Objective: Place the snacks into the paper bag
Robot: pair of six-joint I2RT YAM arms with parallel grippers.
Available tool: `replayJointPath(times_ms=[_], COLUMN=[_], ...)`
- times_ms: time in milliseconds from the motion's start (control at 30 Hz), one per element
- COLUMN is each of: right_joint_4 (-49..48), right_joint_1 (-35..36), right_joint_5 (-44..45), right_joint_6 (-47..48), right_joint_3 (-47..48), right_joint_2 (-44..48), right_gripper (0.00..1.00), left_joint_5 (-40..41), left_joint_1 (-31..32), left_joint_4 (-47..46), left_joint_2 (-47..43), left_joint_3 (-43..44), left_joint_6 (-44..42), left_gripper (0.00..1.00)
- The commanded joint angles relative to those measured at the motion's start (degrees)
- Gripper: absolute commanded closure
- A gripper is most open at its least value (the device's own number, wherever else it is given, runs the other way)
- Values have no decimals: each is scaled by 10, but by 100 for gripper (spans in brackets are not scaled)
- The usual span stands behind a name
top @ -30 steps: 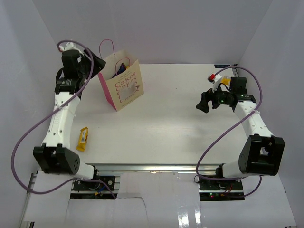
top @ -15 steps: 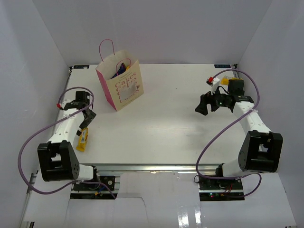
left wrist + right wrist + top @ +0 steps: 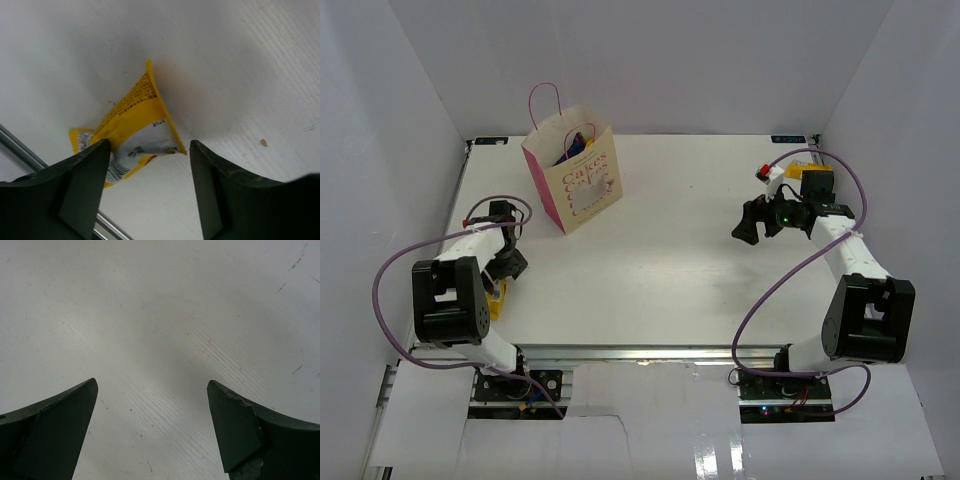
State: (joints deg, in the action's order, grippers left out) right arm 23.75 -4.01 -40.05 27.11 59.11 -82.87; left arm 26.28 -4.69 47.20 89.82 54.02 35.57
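Reading "Cakes" in pink, paper bag (image 3: 568,178)

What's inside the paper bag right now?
At the mouth of the paper bag a purple-blue packet with some yellow on it shows. Anything deeper is hidden by the bag's walls, so the contents can't be counted.

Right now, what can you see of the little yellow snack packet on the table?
The yellow snack packet is a shiny wrapper with a brown speckled band, a white printed panel and crimped ends. It lies on the white table near the front left edge. The open left gripper hovers over it, a finger either side; contact is unclear.
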Motion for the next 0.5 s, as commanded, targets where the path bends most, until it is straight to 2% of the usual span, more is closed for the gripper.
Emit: replayJointPath(times_ms=[0, 67, 100, 133, 167, 200, 333, 467], right_joint_4=[-15, -12, -12, -13, -12, -12, -12, -11], right_joint_1=[-3, -3, -3, -3, -3, -3, -4, -4], right_joint_5=[-7, -12, -13, -13, -15, -16, -17, -15], right_joint_6=[-6, -7, -6, -6, -6, -7, -6, -4], right_joint_3=[9, 10, 10, 9, 9, 9, 11, 18], right_joint_2=[2, 3, 4, 5, 8, 9, 12, 11], right_gripper=[4, 4, 4, 4, 4, 4, 4, 4], left_joint_5=[-30, -30, -27, -26, -29, -31, -62, -136], left_joint_1=[-4, -4, -4, -6, -8, -10, -11, -11], left_joint_4=[-28, -31, -32, -33, -33, -32, -32, -46], left_joint_2=[8, 2, -3, -8, -14, -30, -79, -131], left_joint_3=[-1, 3, 5, 6, 8, 17, 59, 126], left_joint_6=[-27, -22, -18, -16, -12, -7, 16, 57], left_gripper=[29, 42, 42, 54, 62, 75, 83, 88])
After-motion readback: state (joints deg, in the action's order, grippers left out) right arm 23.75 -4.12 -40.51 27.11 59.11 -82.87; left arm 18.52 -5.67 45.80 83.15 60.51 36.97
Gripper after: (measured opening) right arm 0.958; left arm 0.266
